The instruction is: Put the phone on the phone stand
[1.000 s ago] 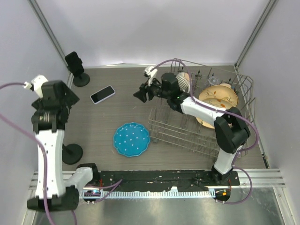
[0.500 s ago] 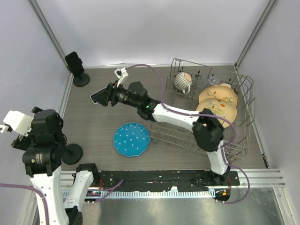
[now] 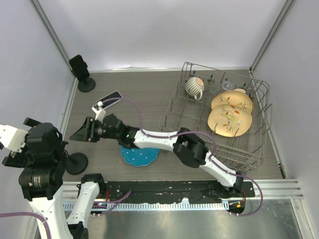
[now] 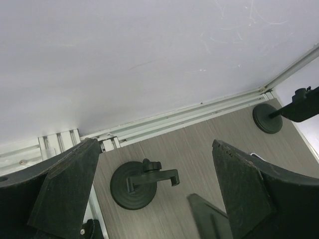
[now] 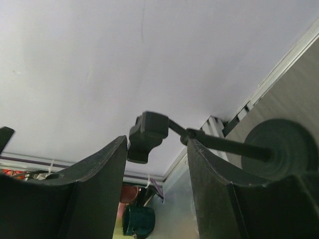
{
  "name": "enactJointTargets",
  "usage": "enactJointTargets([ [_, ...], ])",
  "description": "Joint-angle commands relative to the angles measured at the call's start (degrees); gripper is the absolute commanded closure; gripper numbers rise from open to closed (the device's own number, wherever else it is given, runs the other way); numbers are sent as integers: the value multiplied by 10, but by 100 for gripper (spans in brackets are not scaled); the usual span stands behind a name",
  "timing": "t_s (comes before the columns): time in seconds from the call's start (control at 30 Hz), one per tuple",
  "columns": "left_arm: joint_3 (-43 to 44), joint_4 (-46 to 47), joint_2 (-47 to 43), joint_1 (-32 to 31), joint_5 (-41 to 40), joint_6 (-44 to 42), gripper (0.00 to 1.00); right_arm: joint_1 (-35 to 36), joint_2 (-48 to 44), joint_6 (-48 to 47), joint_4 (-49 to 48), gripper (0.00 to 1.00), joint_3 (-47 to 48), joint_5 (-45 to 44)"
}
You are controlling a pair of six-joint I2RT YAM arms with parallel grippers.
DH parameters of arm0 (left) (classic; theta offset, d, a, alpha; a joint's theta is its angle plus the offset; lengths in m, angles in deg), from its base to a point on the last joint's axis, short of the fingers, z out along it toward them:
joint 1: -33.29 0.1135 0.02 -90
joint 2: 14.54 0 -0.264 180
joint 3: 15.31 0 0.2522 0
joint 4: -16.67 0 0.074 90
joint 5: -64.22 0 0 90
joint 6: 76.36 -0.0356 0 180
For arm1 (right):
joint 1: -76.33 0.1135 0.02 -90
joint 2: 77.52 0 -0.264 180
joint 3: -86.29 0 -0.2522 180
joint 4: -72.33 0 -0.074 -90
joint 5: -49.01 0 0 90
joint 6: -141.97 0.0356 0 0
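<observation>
Black phone (image 3: 111, 96) flat near corner stand (image 3: 81, 73)

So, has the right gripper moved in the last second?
Yes. The right gripper swung left across the table, from beside the dish rack to beyond the blue plate.
</observation>
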Motion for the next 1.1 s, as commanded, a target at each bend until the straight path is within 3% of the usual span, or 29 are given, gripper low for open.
enactJointTargets([
  [0.0, -12, 33, -12, -6, 1, -40, 0, 39, 27, 24, 25, 43, 73, -33],
  [0.63, 33, 10, -22, -62, -54, -75, 4, 50, 160, 49, 81, 39, 297, -41],
  [0.8, 43, 4, -23, -70, -62, -73, 4, 54, 157, 36, 91, 55, 305, -49],
  [0.87, 42, 3, -26, -70, -62, -72, 4, 53, 149, 24, 84, 74, 300, -52],
  [1.0, 40, 7, -30, -71, -64, -74, 4, 54, 117, -12, 92, 98, 279, -66],
  [1.07, 30, 15, -34, -71, -64, -79, 4, 53, 93, -30, 104, 99, 269, -79],
])
